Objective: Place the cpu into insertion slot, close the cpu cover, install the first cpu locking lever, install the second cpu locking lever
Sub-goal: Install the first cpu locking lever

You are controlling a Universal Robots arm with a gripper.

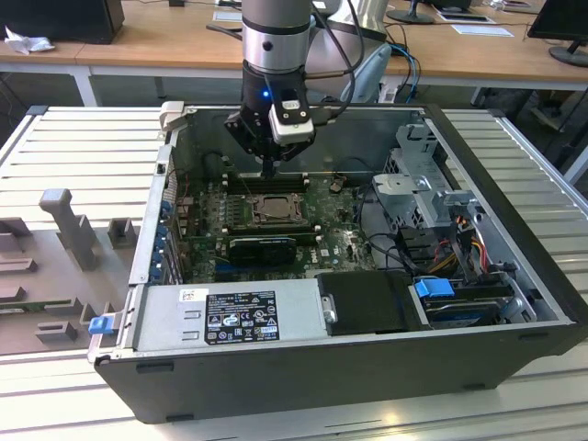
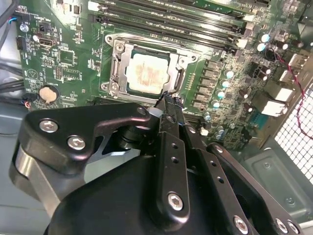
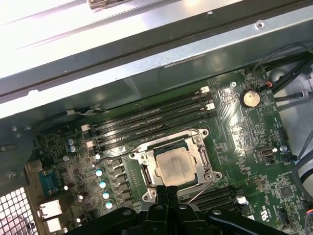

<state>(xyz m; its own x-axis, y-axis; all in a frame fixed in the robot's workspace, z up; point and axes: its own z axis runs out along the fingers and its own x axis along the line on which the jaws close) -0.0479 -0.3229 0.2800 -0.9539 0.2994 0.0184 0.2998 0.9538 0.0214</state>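
– Nearest in both wrist views are the black jaws; how do they stand?
– They are pressed together, fingertips [image 2: 169, 104] meeting with nothing gripped between them. They hang in the air well above the insertion slot [image 3: 148, 172]; they do not touch it.
– And the cpu?
– The cpu [image 2: 148, 73] lies flat in that slot. Its silvery top shows through the window of the cpu cover [image 3: 204, 159], which lies down around it.
– What surrounds the socket?
– The green motherboard [image 3: 254, 142], with long black memory slots [image 3: 146, 117] just beside the socket and a coin cell battery [image 3: 250, 98] further off.
– Farther out?
– In the exterior view the arm [image 1: 276, 37] reaches down into an open computer case [image 1: 514, 276] lying on a ribbed metal worktop [image 1: 73, 147]. A power supply [image 1: 230, 317] sits along the case's near side.
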